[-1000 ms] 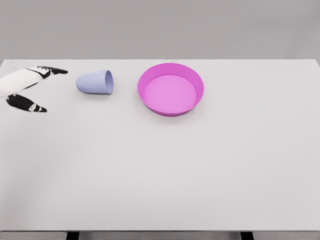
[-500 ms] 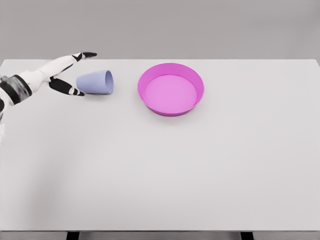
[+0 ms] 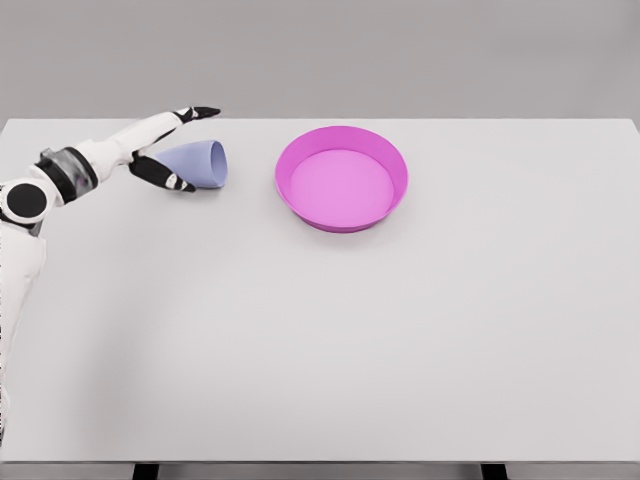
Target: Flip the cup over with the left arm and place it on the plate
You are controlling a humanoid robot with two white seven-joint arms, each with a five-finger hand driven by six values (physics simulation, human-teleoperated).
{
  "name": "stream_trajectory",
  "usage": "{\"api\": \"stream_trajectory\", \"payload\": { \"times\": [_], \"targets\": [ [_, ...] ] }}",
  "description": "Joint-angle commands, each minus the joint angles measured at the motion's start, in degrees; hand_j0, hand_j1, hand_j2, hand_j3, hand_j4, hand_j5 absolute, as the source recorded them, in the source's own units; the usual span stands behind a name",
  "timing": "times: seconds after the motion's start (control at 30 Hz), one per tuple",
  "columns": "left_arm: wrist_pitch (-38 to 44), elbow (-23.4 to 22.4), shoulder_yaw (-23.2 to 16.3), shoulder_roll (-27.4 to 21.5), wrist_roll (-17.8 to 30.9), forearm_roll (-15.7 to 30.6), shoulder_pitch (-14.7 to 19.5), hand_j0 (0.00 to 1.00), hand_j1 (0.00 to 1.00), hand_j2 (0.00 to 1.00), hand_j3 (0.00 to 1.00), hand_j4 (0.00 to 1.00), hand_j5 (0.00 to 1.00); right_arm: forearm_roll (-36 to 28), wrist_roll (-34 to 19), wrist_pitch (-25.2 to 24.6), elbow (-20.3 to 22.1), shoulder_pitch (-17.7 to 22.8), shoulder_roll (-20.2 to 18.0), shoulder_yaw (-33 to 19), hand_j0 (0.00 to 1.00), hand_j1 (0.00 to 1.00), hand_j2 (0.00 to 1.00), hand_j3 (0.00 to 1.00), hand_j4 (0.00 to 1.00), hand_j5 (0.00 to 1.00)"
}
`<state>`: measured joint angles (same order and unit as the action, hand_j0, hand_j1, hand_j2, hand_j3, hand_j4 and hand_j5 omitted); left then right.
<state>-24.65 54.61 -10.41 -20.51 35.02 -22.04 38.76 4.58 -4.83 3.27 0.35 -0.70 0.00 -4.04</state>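
On the far left: left arm, white with a black round joint, coming up from the lower left edge and reaching right across the table
Left hand: left hand, spread around the closed end of the cup, holding nothing
Fingers: fingers straight and black-tipped, stretched over the far side of the cup, above its top edge
Thumb: thumb, black and white, lying on the near side of the cup base; whether it touches the cup cannot be told
Cup: cup, pale lilac-blue, lying on its side on the table, mouth facing right toward the plate, base to the left and partly hidden behind the thumb
Cup position: far left part of the table, between fingers and thumb, just left of the plate and apart from it
Plate: plate, bright magenta, round with a raised rim, sitting flat on the table a little right of centre near the far edge; nothing lies in it
Table: table, white, filling most of the view, with its front edge and two dark leg tops showing at the bottom
Background: grey wall behind the far table edge
Right hand: out of sight
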Motion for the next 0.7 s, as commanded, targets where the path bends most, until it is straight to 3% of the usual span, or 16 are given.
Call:
{"api": "stream_trajectory", "payload": {
  "times": [0.0, 0.03, 0.33, 0.43, 0.67],
  "targets": [
    [0.2, -2.1, 0.0, 1.0, 0.0, -2.3, 0.0, 1.0, 1.0, 1.0, 1.0, 1.0, 1.0, 0.0, 0.0, 0.1, 0.0, 0.0, 0.0, 0.0, 1.0, 1.0, 1.0, 1.0, 1.0, 1.0],
    [0.3, -2.4, 0.0, 1.0, 0.0, -4.2, 0.1, 1.0, 1.0, 1.0, 1.0, 1.0, 1.0, 0.0, 0.0, 0.0, 0.0, 0.0, 0.0, 0.0, 1.0, 1.0, 1.0, 1.0, 1.0, 1.0],
    [2.8, -1.7, -0.8, 0.8, 0.0, -6.4, 0.4, 1.0, 1.0, 1.0, 1.0, 1.0, 1.0, 0.0, 0.0, 0.1, 0.0, 0.0, 0.0, 0.0, 1.0, 1.0, 1.0, 1.0, 1.0, 1.0],
    [5.5, 0.4, -1.7, 1.0, 0.0, -11.8, 0.7, 1.0, 1.0, 1.0, 1.0, 1.0, 1.0, 0.0, 0.0, 0.0, 0.0, 0.0, 0.0, 0.0, 1.0, 1.0, 1.0, 1.0, 1.0, 1.0],
    [7.0, 3.0, -2.4, 0.8, 0.0, -12.1, 0.6, 1.0, 1.0, 1.0, 1.0, 1.0, 1.0, 0.0, 0.0, 0.1, 0.0, 0.0, 0.0, 0.0, 1.0, 1.0, 1.0, 1.0, 1.0, 1.0]
  ]
}}
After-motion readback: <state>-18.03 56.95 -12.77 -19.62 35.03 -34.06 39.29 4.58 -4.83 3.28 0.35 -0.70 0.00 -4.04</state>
